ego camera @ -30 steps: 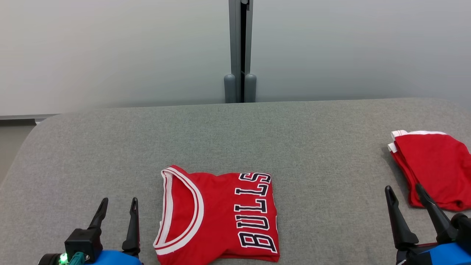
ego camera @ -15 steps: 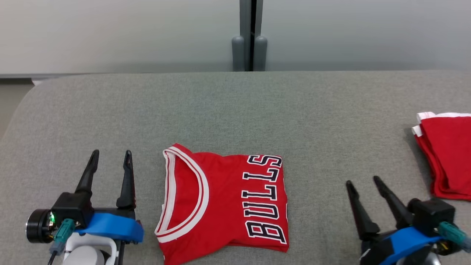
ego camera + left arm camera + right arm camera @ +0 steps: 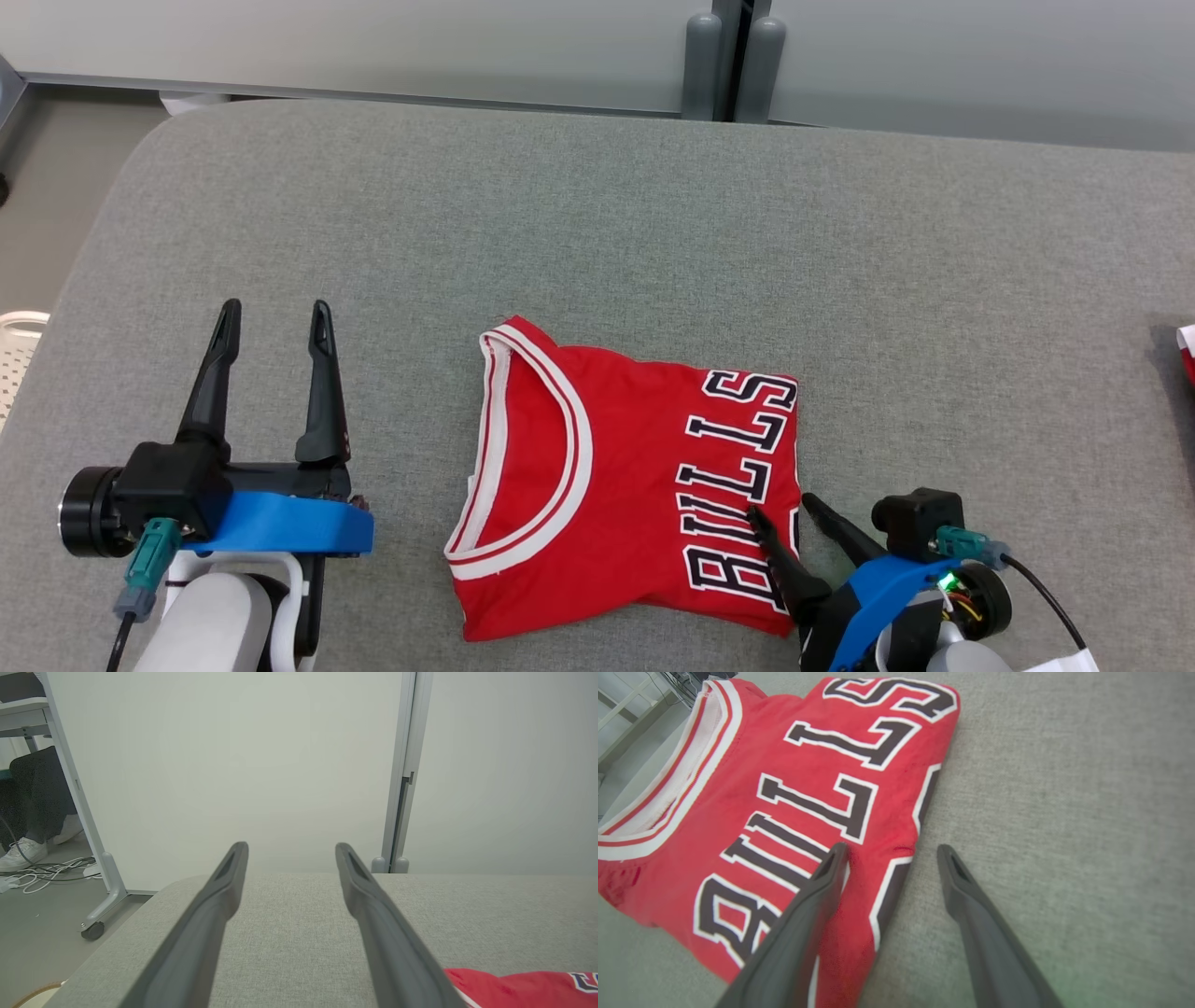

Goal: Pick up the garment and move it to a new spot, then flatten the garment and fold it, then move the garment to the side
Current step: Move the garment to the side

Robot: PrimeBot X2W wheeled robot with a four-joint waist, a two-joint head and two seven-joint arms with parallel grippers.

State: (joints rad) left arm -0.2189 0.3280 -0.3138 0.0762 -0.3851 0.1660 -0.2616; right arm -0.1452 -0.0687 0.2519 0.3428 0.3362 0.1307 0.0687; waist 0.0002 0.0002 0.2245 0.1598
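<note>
Right gripper [image 3: 780, 506] is now brought in from bare table to the right edge of the folded red "BULLS" jersey [image 3: 625, 485], which lies mid-way along the near edge of the grey fabric-covered table [image 3: 597, 215]. Its jaws are wide and straddle that edge. Left gripper [image 3: 275, 306] is held apart, jaws wide. Folding is judged done and the side move is being prepared.

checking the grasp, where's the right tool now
Head view, lower right: the right tool is open astride the right edge of the red jersey, one finger over its lettering, the other beside it.
</note>
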